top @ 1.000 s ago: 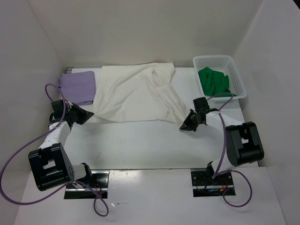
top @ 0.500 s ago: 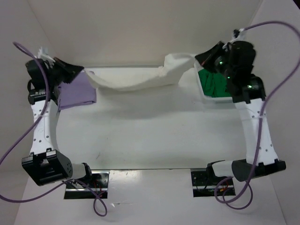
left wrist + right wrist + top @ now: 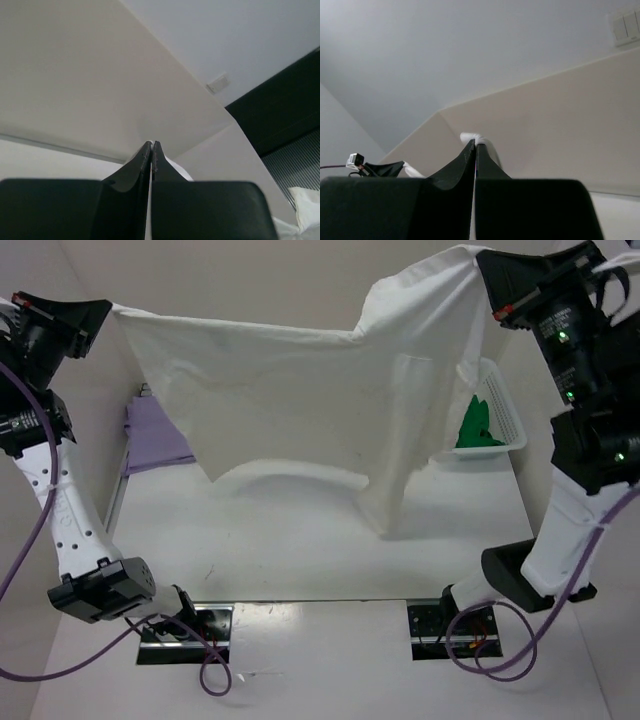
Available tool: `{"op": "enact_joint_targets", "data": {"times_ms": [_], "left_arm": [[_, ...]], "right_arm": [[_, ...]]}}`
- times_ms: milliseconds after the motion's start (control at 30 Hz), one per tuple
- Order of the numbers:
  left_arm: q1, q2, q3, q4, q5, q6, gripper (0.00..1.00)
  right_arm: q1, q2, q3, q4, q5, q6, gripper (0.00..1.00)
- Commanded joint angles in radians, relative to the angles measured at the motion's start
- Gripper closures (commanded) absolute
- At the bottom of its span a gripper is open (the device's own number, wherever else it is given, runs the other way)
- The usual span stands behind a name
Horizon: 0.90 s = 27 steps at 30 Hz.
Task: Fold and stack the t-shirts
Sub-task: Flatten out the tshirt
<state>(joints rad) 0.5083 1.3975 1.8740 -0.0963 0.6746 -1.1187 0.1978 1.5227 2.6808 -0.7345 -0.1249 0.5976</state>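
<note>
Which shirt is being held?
The cream white shirt, held up by the left hand and right hand; the purple shirt lies on the table, the green shirt in the basket.

My top cam sits high behind both bases, looking down & fwd over the whole table (image 3: 300, 550). L wrist cam rides tight behind the left gripper (image 3: 151, 144), aimed up at wall/ceiling. R wrist cam does the same behind the right gripper (image 3: 475, 142), also tilted up. All 3 share the cream shirt (image 3: 300, 390).
</note>
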Motion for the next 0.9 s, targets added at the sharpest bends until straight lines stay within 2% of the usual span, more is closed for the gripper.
{"op": "enact_joint_targets", "data": {"times_ms": [0,67,167,233,300,433,700,867], "left_arm": [[0.007,0.046,-0.076,0.030,-0.070,0.009,1.00],[-0.022,0.055,-0.130,0.066,-0.089,0.020,1.00],[-0.057,0.125,-0.188,0.087,-0.155,0.051,1.00],[-0.071,0.164,-0.188,0.121,-0.167,0.051,1.00],[-0.094,0.222,-0.150,0.121,-0.185,0.051,1.00],[-0.119,0.308,0.009,0.110,-0.204,0.051,1.00],[-0.096,0.357,0.273,0.092,-0.188,0.013,1.00],[-0.063,0.357,0.347,0.092,-0.179,0.010,1.00]], "right_arm": [[-0.056,0.169,-0.042,0.029,-0.076,-0.003,1.00],[-0.113,0.245,-0.068,0.095,-0.108,-0.002,1.00],[-0.132,0.409,0.060,0.081,-0.144,-0.012,1.00],[-0.132,0.459,0.060,0.108,-0.171,-0.002,1.00],[-0.132,0.542,0.109,0.132,-0.188,0.020,1.00],[-0.141,0.608,0.188,0.216,-0.242,0.088,1.00],[-0.153,0.485,0.200,0.424,-0.294,0.192,1.00],[-0.176,0.369,0.162,0.396,-0.323,0.185,1.00]]}}
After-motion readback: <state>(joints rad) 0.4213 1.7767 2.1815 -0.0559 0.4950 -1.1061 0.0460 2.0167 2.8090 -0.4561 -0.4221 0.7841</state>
